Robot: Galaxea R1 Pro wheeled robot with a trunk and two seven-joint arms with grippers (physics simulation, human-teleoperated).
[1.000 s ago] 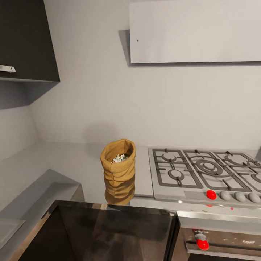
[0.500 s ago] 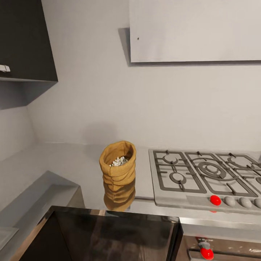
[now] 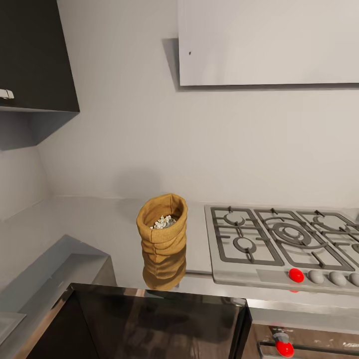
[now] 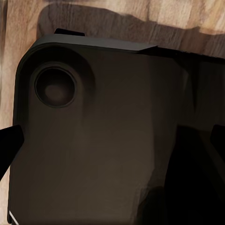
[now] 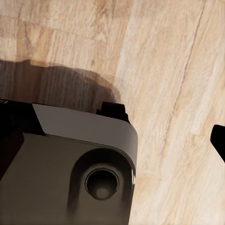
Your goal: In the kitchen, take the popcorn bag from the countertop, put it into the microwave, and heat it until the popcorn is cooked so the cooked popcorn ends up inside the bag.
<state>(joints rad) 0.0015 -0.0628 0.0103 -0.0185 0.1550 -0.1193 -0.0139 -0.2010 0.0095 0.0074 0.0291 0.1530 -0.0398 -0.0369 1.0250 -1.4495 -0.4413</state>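
The popcorn bag (image 3: 162, 227), a small tan wrinkled sack with a rolled rim, stands upright on the grey countertop (image 3: 94, 219), just left of the hob. White kernels show in its open mouth, and the worktop mirrors it. The microwave is out of view. In the left wrist view my left gripper (image 4: 112, 140) hangs down by my dark base over a wooden floor, its dark fingertips (image 4: 6, 143) far apart with nothing between them. My right gripper (image 5: 112, 136) is likewise open above the wooden floor, one fingertip (image 5: 219, 138) at the picture's edge.
A steel gas hob (image 3: 279, 244) with grates and a red knob (image 3: 296, 275) lies right of the bag. Dark glossy cabinet fronts (image 3: 149, 324) sit below the counter edge. A dark wall cabinet (image 3: 35, 55) hangs at upper left and a pale panel (image 3: 269, 42) over the hob.
The head view has shifted a little, so the bag and hob sit slightly lower in the picture. The bag itself has not moved on the counter.
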